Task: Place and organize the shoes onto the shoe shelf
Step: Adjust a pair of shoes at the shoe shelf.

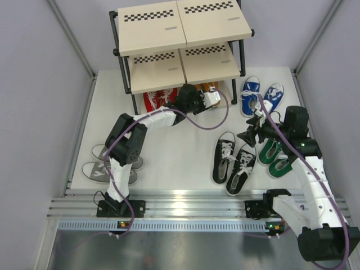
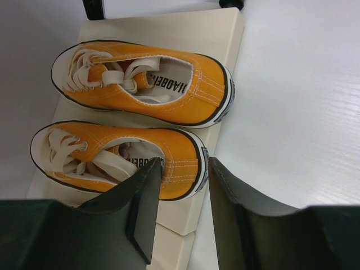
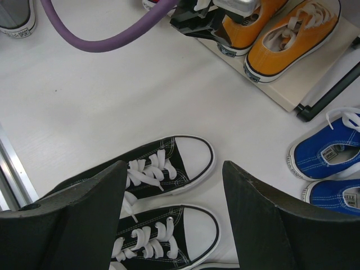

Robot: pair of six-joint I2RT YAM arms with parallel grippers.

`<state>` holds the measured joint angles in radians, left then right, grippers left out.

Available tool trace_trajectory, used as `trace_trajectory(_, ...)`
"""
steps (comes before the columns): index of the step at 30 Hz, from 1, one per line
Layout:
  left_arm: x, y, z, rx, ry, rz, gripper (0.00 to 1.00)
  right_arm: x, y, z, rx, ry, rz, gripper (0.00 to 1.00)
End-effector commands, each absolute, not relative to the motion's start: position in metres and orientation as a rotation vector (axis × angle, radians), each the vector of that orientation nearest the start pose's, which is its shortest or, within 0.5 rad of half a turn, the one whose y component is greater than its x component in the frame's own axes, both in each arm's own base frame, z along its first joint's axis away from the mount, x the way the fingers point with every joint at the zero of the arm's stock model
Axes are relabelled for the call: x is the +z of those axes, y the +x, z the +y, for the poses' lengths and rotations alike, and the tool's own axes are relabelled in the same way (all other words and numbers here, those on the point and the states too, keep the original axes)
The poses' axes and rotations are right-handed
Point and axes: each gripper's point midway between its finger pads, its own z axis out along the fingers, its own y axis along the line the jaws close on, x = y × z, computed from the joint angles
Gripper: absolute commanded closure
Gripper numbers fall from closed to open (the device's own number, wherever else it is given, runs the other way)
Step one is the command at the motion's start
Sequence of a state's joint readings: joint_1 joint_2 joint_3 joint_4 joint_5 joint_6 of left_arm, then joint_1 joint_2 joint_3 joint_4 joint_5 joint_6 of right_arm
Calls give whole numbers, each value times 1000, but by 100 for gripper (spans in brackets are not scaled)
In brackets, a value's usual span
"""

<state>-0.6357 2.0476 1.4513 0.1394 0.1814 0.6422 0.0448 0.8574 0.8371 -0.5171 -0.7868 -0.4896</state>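
We see the shoe shelf (image 1: 152, 28) at the far side of the white tabletop (image 1: 174, 152): a black tubular frame carrying smooth beige boards, each marked with a black-and-white checkered strip. Its bottom board (image 2: 169, 34) holds two pairs. The red shoes (image 1: 153, 101) sit on the left half, mostly hidden under the tier above. The orange shoes (image 3: 292, 31) lie side by side on the right half, heels towards the open tabletop. They are stitched canvas with flat white laces and white rubber soles edged by a dark stripe.

The left hand (image 2: 184, 169) straddles the heel of the nearer orange shoe (image 2: 174, 154). One dark finger (image 2: 146, 214) is over the shoe's opening and the other is just outside the heel. We cannot tell from this angle whether they press on it.

The right hand (image 3: 174, 169) hangs with its fingers wide apart, holding nothing, above the black shoes (image 3: 194, 157) with their rounded white toe caps.

The blue shoes (image 3: 320, 154) lie just right of the shelf, the green shoes (image 1: 278, 160) under the right arm, and the grey shoes (image 1: 98, 171) near the left edge, all on the tabletop.
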Motion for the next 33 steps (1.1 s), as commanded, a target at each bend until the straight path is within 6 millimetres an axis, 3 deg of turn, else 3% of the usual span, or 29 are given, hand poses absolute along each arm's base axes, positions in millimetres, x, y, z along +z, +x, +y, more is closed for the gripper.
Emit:
trace_trajectory(1, 111, 477, -349, -139, 1334, 1579, 57, 236, 254, 120, 515, -951, 1699, 31)
trace_trajectory(6, 103, 480, -345, -102, 1359, 1604, 60, 236, 254, 120, 513, -952, 1700, 31)
trace_trajectory(11, 97, 480, -341, -76, 1368, 1613, 43, 236, 254, 120, 513, -952, 1700, 31)
trace_trajectory(15, 92, 481, -340, -59, 1379, 1610, 43, 236, 254, 120, 514, -951, 1700, 31)
trace_trajectory(18, 90, 485, -341, -24, 1378, 1598, 47, 237, 254, 120, 512, -951, 1697, 31)
trace_trajectory(21, 88, 488, -342, 11, 1377, 1584, 65, 235, 254, 120, 513, -951, 1702, 31)
trace_trajectory(22, 86, 487, -344, 18, 1381, 1579, 78, 236, 255, 119, 510, -951, 1702, 31)
trace_trajectory(23, 87, 488, -344, 30, 1381, 1571, 81, 236, 254, 119, 509, -949, 1702, 31)
trace_trajectory(26, 88, 487, -347, 39, 1394, 1560, 89, 235, 255, 119, 509, -950, 1703, 31)
trace_trajectory(33, 94, 480, -349, 28, 1435, 1515, 96, 236, 254, 119, 510, -951, 1701, 31)
